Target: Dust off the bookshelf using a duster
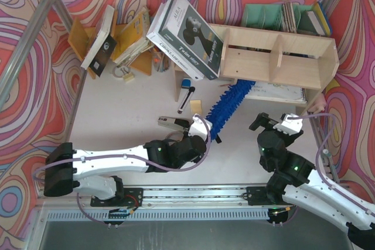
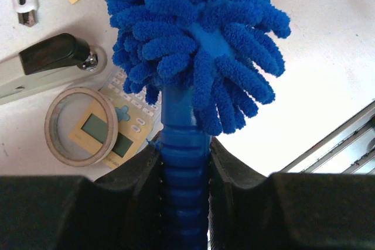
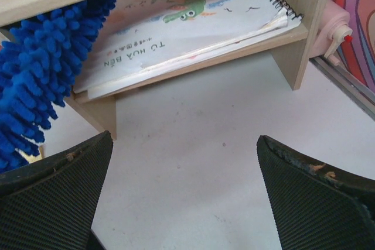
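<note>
Left wrist view: the left gripper (image 2: pixel 184 171) is clenched on the duster (image 2: pixel 199 39), jaws pressed to either side of its ribbed blue handle just below the fluffy head; just left of it on the bench (image 2: pixel 328 57) lie a stapler (image 2: pixel 41 65) and a tape roll (image 2: pixel 79 127) resting on a calculator (image 2: pixel 126 112). The right gripper (image 3: pixel 184 174) is released, jaws wide apart and holding nothing; it hovers over bare bench towards the right edge, facing the right end of the bookshelf (image 1: pixel 281 51). From above, the duster slants from mid-bench towards the far right; its tip lies at the mouth of the bookshelf's lower tier, beside a spiral notebook (image 3: pixel 193 16) lying flat there. A marker (image 1: pixel 186 96) and a sticky note (image 1: pixel 195 105) lie left of the head. The bookshelf stands along the far right of the bench; a black-and-white box (image 1: pixel 187 27) leans on its left end. Behind it, in the far right corner, stands a green organizer (image 1: pixel 263 16); an orange rack (image 1: pixel 126 39) sits far left.
</note>
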